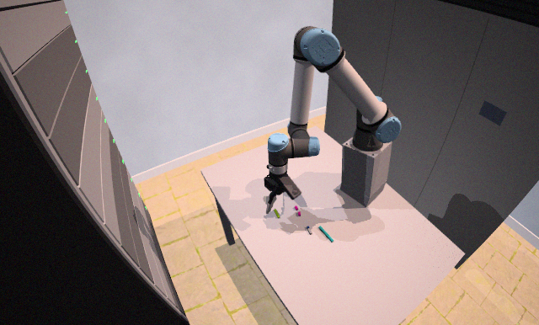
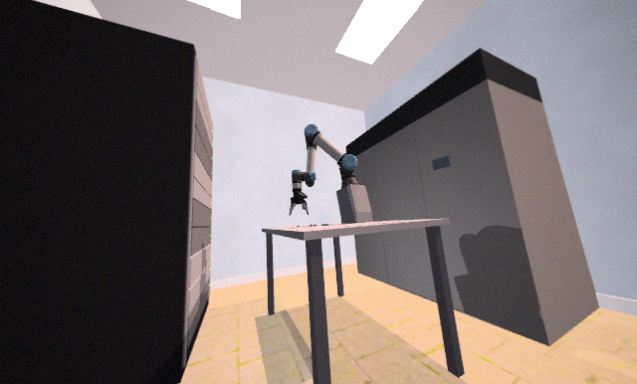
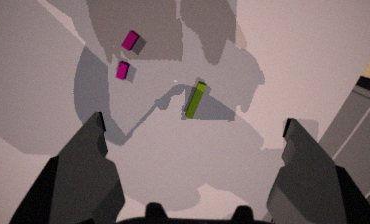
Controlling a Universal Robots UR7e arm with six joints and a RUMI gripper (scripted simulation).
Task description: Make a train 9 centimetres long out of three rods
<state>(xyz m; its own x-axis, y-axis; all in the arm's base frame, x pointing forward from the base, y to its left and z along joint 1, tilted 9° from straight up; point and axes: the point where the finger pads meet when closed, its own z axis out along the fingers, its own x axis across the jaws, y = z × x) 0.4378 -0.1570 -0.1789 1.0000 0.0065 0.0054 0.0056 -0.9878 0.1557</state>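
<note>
A lime rod lies flat on the table, also seen in the top view. Two short magenta rods lie apart from each other to its left in the wrist view; the top view shows them to the right of the lime rod. A blue rod and a turquoise rod lie further along the table. My gripper is open and empty, hanging above the table over the lime rod. In the exterior view the gripper hangs above the table's far end.
The arm's grey pedestal stands at the back of the table. The table's left edge is close to the lime rod. Tall cabinets stand on both sides of the room.
</note>
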